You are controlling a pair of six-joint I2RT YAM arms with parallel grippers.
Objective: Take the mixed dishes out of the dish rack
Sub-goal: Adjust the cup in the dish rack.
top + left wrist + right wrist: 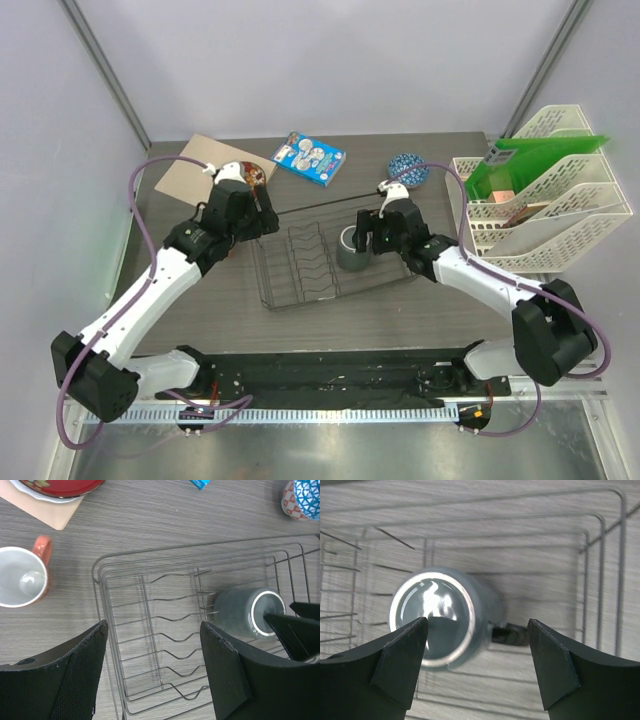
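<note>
The right pincer (477,627) is gaping over the dark grey mug (435,607) in the dish rack (305,262). The left pincer (152,630) is gaping too.

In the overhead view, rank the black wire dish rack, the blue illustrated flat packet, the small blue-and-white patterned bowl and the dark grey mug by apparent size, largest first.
1. black wire dish rack
2. blue illustrated flat packet
3. small blue-and-white patterned bowl and dark grey mug: they look about alike, so no ranking between them.

Left hand (152,625) and right hand (477,622) both gape wide.
</note>
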